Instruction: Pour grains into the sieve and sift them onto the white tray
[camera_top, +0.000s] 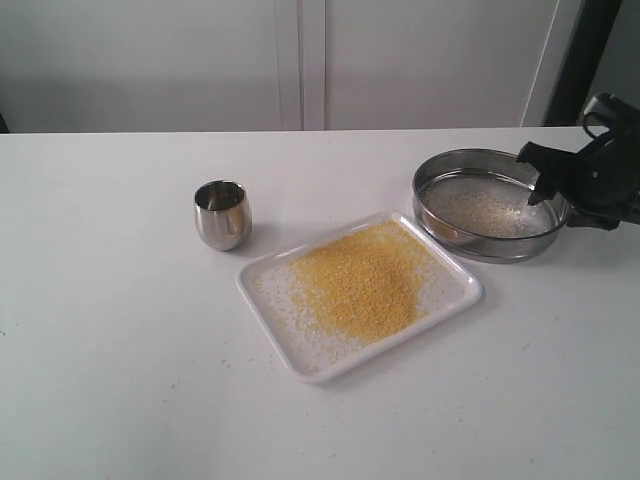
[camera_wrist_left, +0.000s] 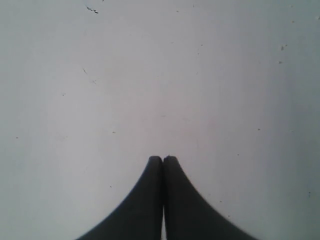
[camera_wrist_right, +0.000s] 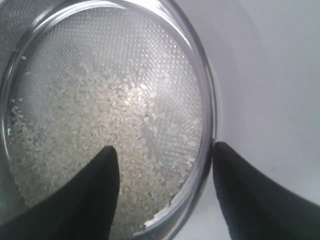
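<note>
The white tray (camera_top: 458, 291) lies mid-table with a broad heap of yellow grains (camera_top: 360, 280) on it. To its right the sieve (camera_top: 440, 172) rests on the table; only pale, coarser kernels (camera_top: 492, 210) lie on its mesh. My right gripper (camera_top: 540, 180) is open at the sieve's far right side. In the right wrist view this gripper (camera_wrist_right: 164, 148) straddles the steel rim (camera_wrist_right: 206, 110), one finger over the mesh and pale kernels (camera_wrist_right: 100, 125), the other outside. My left gripper (camera_wrist_left: 163, 158) is shut on nothing above bare table and is out of the exterior view.
A small shiny steel cup (camera_top: 222, 213) stands upright left of the tray. A few stray grains lie on the white tray round the heap. A white wall runs behind the table's far edge.
</note>
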